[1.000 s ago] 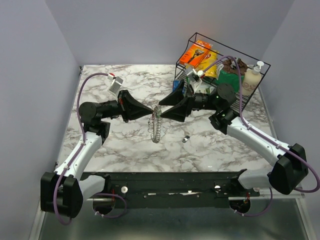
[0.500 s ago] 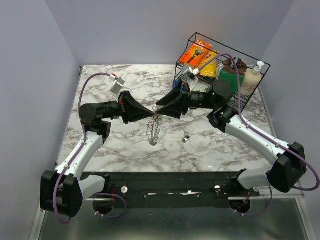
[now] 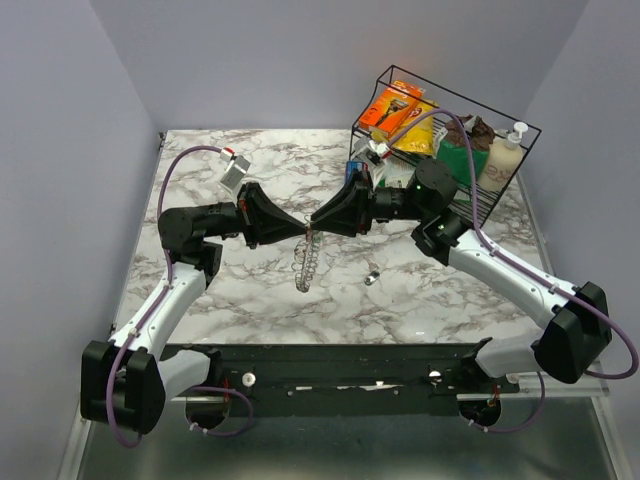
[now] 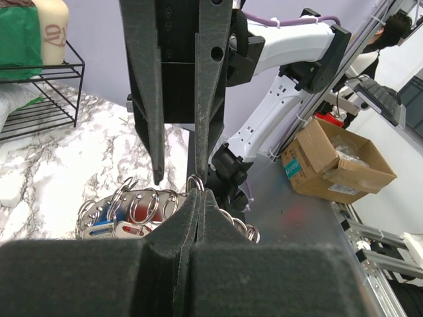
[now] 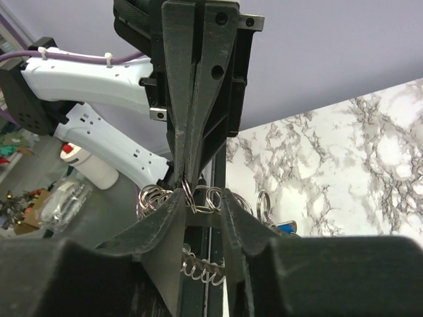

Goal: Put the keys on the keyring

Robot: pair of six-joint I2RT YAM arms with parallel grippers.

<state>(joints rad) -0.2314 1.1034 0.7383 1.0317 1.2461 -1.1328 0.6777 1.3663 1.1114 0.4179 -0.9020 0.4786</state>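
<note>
Moved right end effector (image 3: 313,229) in against left end effector (image 3: 302,232), narrowed its jaws partway. Top: found keyring (image 3: 307,262) dangling from the meeting tips over surface (image 3: 220,290), one loose key (image 3: 371,277) lying near. Left wrist: kept left clenched on keyring wire. Right wrist: straddled the wire, jaws apart, not yet pinched. Judged it best to close on a single coil beside left grip, then ease apart gently, no twisting.

Both arms have white moulded links, seen on the left arm (image 3: 165,300) and right arm (image 3: 505,272), with black joint housings and black bases. A purple cable (image 3: 190,150) loops along each. The fingers (image 5: 180,66) are black tapering wedges with small screw heads near the root. Red specks at the wrists are possibly connectors.
</note>
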